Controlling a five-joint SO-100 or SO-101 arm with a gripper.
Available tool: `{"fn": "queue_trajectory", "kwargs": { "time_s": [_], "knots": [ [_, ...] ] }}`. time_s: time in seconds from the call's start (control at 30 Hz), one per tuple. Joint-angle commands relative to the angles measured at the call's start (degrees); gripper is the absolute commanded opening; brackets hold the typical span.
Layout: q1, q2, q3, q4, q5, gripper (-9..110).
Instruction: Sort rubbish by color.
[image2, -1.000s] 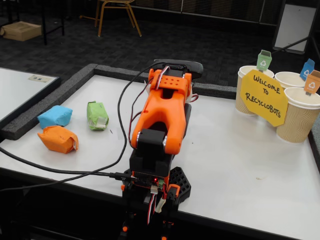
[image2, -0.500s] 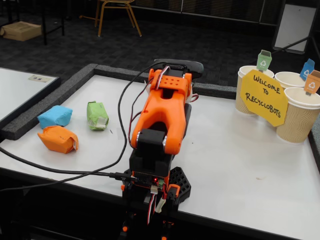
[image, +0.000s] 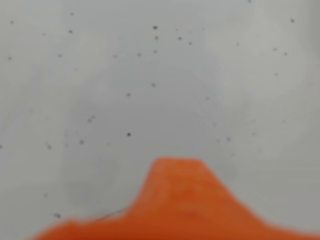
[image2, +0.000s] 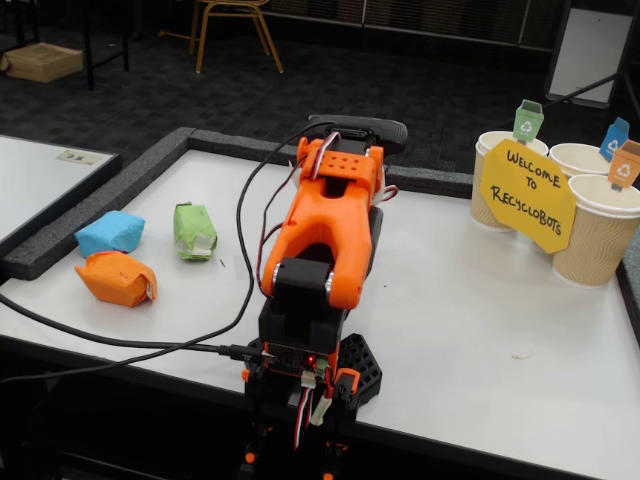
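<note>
Looking down through the wrist view first: blurred pale counter (image: 150, 75) with dark specks, and one orange lump of my fingers (image: 175, 200) poking up from the bottom edge. No wad in sight here. Only that one blurry piece shows, so I cannot tell whether my fingers are wide or narrow.

Over to the fixed view: I'm folded up at the near edge, orange arm (image2: 325, 230) tucked over its base, nose pointing down at the counter. My fingers are hidden behind the arm here. All three wads sit well apart from me on the left side of this view: blue wad (image2: 108, 232) furthest back, green wad (image2: 194, 231) beside it with white tape on its end, orange wad (image2: 116, 278) nearest the front edge, just beside the blue. Cups (image2: 600, 235) with coloured tags stand far right behind a yellow sign (image2: 527, 195). Nothing sorted yet, I'd say.

To do this well, I reckon I should lift clear, swing left, and spread wide before dropping. The green wad stands freest, so it looks the cleanest first grab. A black cable (image2: 245, 240) trails on that side; I'd keep clear of it.
</note>
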Motion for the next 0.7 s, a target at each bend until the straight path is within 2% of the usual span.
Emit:
{"fn": "queue_trajectory", "kwargs": {
  "time_s": [0.0,0.47,0.67],
  "knots": [
    [0.62,1.93,-1.93,-1.76,0.7,0],
    [6.59,1.85,-2.37,-3.43,0.53,0],
    [6.68,1.85,-7.65,-4.22,0.53,0]
  ]
}}
